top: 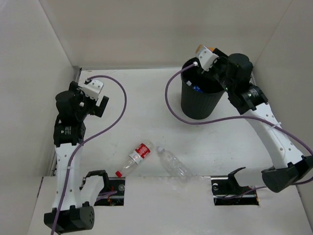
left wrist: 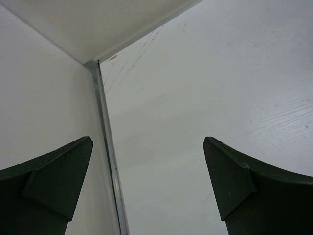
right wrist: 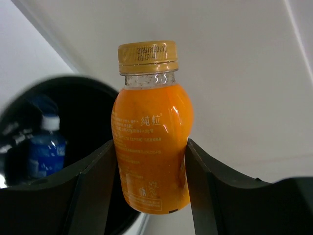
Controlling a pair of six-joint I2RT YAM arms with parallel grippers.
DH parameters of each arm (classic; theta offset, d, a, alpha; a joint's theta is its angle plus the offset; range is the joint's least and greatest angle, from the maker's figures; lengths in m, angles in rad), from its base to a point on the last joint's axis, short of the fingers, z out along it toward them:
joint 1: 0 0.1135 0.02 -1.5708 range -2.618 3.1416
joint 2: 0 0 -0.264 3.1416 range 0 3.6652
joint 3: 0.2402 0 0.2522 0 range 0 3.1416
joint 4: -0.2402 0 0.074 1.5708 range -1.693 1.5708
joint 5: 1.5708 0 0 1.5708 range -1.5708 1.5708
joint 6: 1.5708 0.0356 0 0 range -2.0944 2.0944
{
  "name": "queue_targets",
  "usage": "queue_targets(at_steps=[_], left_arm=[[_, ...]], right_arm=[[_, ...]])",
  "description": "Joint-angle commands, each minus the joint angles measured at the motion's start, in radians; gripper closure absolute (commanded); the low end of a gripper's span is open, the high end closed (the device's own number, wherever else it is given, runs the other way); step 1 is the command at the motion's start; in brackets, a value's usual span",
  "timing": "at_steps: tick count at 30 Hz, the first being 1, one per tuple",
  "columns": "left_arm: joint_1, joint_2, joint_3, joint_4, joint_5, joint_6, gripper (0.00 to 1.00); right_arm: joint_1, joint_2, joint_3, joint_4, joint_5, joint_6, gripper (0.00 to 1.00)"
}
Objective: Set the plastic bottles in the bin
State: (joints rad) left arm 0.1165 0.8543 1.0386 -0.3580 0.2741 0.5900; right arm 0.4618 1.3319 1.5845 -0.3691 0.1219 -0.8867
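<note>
My right gripper (top: 204,55) is shut on the short orange bottle (right wrist: 151,142), holding it sideways above the far rim of the black ribbed bin (top: 201,100); its yellow cap (top: 200,48) shows in the top view. In the right wrist view the bin's opening (right wrist: 83,117) is to the left and below, with the blue-label bottle (right wrist: 46,147) lying inside. That bottle also shows in the top view (top: 197,89). The red-label, red-capped bottle (top: 138,154) and the plain clear bottle (top: 173,163) lie on the table near the front edge. My left gripper (top: 99,105) is open and empty at the far left (left wrist: 148,139).
White walls close in the table on the left, back and right. In the left wrist view a metal seam (left wrist: 108,147) runs where the left wall meets the table. Purple cables (top: 120,105) loop over the table from both arms.
</note>
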Motion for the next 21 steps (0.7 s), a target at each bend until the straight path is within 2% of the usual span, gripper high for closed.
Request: queue_targets(at_steps=[1, 4, 6, 8, 9, 15, 21], left_arm=[[-0.039, 0.031, 0.05, -0.008, 0.065, -0.006, 0.0], [-0.089, 0.071, 0.086, -0.053, 0.082, 0.014, 0.0], [-0.114, 0.091, 0.101, -0.071, 0.08, 0.019, 0.0], [-0.136, 0.107, 0.112, -0.093, 0.08, 0.025, 0.0], [-0.146, 0.114, 0.116, -0.105, 0.082, 0.025, 0.0], [-0.228, 0.117, 0.115, -0.219, 0.083, 0.019, 0.0], [-0.424, 0.08, 0.11, -0.537, 0.063, 0.002, 0.0]], right_arm=[[-0.053, -0.025, -0.087, -0.013, -0.005, 0.014, 1.0], [-0.076, -0.04, -0.132, -0.014, -0.033, 0.046, 0.93], [-0.085, -0.04, -0.15, -0.005, -0.036, 0.071, 0.8], [-0.091, -0.039, -0.161, 0.004, -0.044, 0.092, 0.32], [-0.097, -0.04, -0.17, 0.016, -0.045, 0.106, 0.0], [-0.111, -0.056, -0.163, 0.041, -0.019, 0.173, 0.0], [-0.139, -0.106, -0.113, 0.033, 0.019, 0.239, 0.0]])
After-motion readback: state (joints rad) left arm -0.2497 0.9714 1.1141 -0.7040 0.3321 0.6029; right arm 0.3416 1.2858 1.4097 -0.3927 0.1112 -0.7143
